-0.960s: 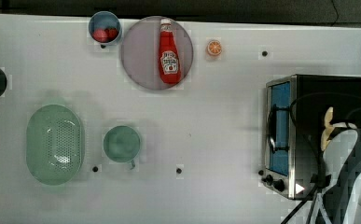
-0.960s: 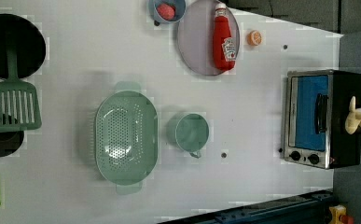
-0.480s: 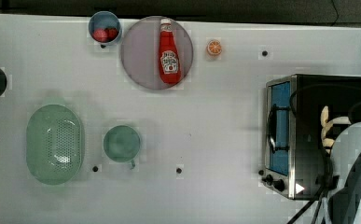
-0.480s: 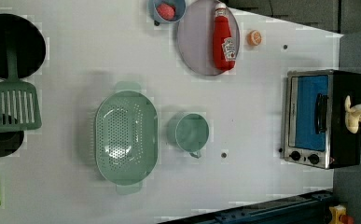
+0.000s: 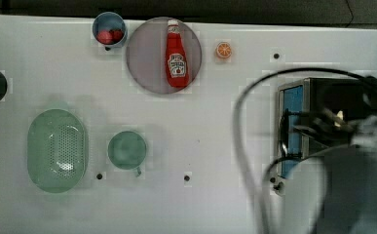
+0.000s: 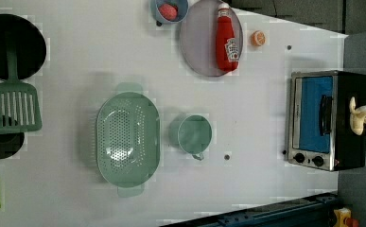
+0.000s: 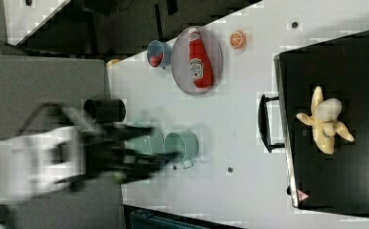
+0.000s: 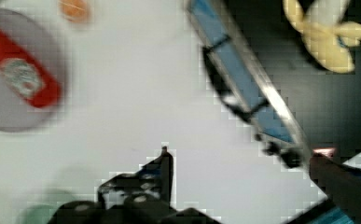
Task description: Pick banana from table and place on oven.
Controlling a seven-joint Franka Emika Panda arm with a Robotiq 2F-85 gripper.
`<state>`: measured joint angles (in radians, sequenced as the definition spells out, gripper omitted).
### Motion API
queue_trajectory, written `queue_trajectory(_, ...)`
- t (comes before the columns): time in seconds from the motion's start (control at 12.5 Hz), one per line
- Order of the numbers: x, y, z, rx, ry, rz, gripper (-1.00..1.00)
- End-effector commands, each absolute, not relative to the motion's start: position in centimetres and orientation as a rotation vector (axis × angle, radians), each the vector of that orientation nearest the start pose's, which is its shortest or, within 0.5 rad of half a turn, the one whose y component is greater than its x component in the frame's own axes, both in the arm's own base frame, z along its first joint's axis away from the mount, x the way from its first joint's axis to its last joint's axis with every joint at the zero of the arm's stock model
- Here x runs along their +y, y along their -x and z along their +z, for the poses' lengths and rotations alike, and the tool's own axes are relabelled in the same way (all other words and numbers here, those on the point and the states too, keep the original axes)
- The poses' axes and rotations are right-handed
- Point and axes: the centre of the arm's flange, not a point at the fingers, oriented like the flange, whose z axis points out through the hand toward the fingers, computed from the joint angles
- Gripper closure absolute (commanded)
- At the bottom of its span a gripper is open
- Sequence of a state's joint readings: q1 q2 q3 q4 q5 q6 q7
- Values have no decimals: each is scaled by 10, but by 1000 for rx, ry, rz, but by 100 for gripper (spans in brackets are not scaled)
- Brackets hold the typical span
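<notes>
The banana [image 6: 359,120], pale yellow and partly peeled, lies on the black top of the oven [image 6: 313,118] at the left view's right. It shows again in the right view as the banana [image 7: 326,125] on the oven [image 7: 344,71], and in the wrist view as the banana [image 8: 325,35] beyond the oven's blue glass door [image 8: 243,74]. My gripper [image 8: 250,170] is open, holds nothing and is well clear of the banana. The blurred arm and gripper [image 5: 317,124] cover much of the oven [image 5: 293,102] in the top view. The white table [image 6: 265,118] carries everything.
A ketchup bottle [image 6: 226,40] lies on a grey plate [image 6: 195,42], with an orange slice [image 6: 257,38] and a blue bowl [image 6: 169,9] nearby. A green colander [image 6: 127,137], green cup [image 6: 195,135], spatula [image 6: 14,106] and black pan [image 6: 29,47] occupy the left view's middle and left.
The arm has drawn away from the oven top and now looms large and blurred in the top view. The banana stays where it lay on the oven.
</notes>
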<state>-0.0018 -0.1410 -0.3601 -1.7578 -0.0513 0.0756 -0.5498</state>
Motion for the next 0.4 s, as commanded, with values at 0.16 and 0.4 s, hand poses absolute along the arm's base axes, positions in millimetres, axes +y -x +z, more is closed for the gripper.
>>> queue_trajectory(0.16, -89, -484, 635, 1308, 2868, -27, -100)
queue_trajectory(0.4, -61, -469, 634, 1535, 2767, 13, -100)
